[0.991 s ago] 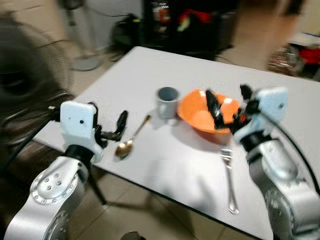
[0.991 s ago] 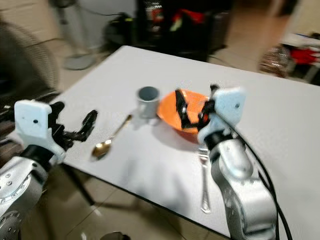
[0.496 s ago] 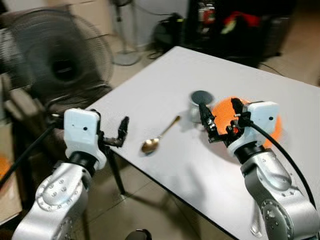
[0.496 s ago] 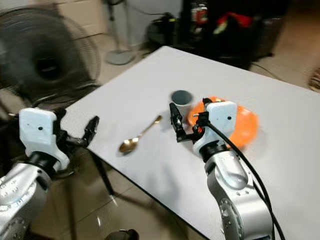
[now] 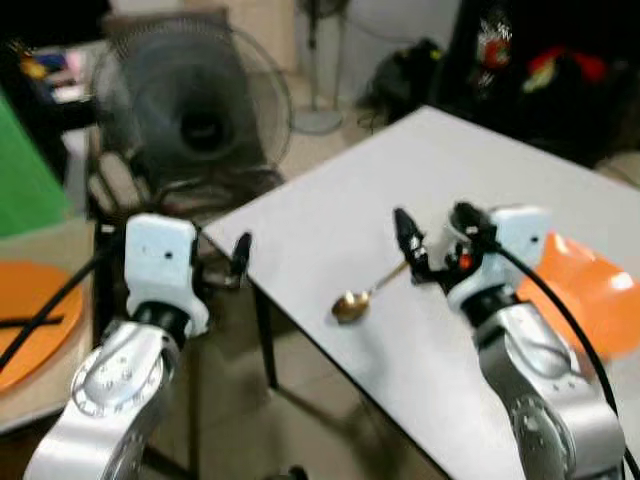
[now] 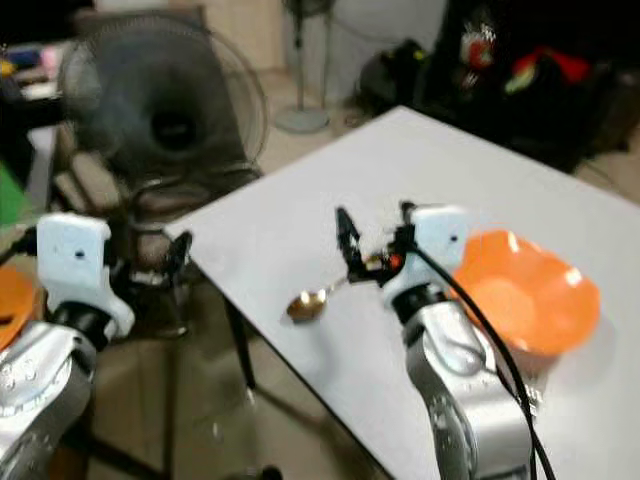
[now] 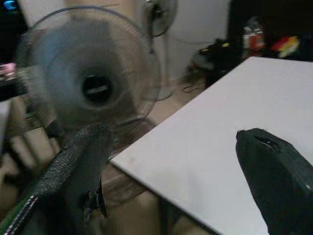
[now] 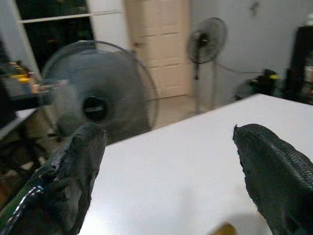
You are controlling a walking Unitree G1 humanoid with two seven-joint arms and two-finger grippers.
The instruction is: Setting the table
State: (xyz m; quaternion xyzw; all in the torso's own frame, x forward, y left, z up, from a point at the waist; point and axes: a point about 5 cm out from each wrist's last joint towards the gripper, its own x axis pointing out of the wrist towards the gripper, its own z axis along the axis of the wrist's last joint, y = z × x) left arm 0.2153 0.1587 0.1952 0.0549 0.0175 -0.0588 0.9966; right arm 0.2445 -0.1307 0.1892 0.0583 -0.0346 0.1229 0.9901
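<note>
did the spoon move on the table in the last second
No. The spoon lies with its handle toward the orange bowl and its bowl toward the table edge, as before. The whole picture shifted because the camera turned.

You get soft, even indoor light, with a dark background behind the white table (image 5: 330,215). Both eye views are smeared by motion blur. In the wrist views the fingers (image 7: 80,166) loom close and dark, and the fan (image 8: 100,100) is hazy.
</note>
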